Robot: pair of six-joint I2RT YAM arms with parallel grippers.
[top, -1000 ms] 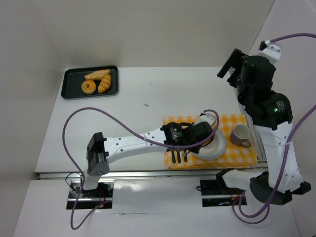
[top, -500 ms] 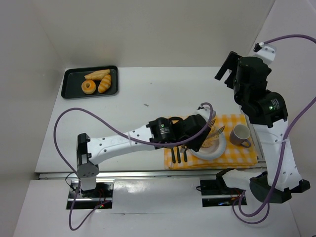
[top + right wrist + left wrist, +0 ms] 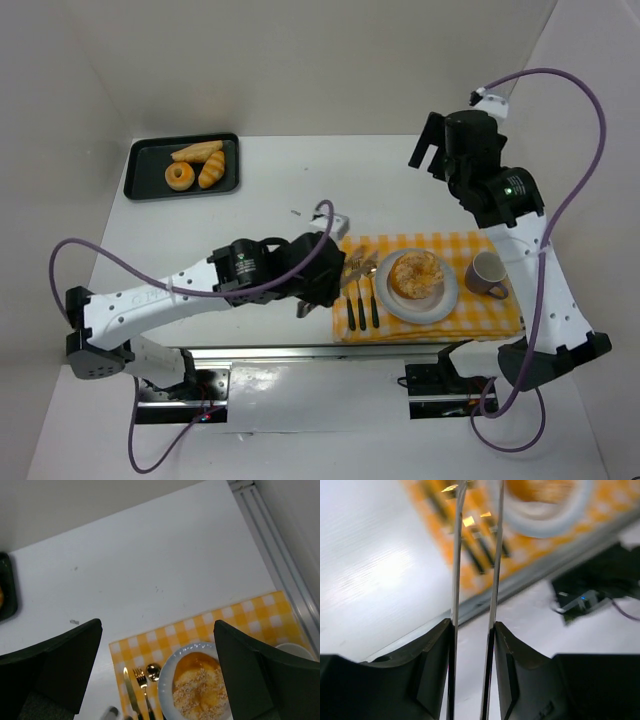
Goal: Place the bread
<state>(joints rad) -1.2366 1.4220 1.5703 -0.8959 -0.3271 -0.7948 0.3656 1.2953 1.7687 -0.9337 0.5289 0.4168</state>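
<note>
A round crumb-topped bread (image 3: pixel 416 274) lies on a white plate (image 3: pixel 388 300) on the yellow checked mat (image 3: pixel 480 318); it also shows in the right wrist view (image 3: pixel 202 692). My left gripper (image 3: pixel 318 280) sits just left of the mat, its fingers pressed on thin metal tongs (image 3: pixel 456 555). The tongs' blades stand slightly apart with nothing between them, their tips over the cutlery. In its own view the left gripper (image 3: pixel 472 627) points toward the plate (image 3: pixel 545 527). My right gripper (image 3: pixel 432 155) hangs open and empty high over the back of the table (image 3: pixel 157 630).
A black tray (image 3: pixel 140 185) at the back left holds a doughnut and two long pastries. A knife, fork and spoon (image 3: pixel 357 298) lie left of the plate. A cup (image 3: pixel 487 272) stands at its right. A metal rail runs along the front edge.
My left arm has pulled back leftward off the plate, and the bread now lies uncovered on it. My right arm has swung left and lower.
</note>
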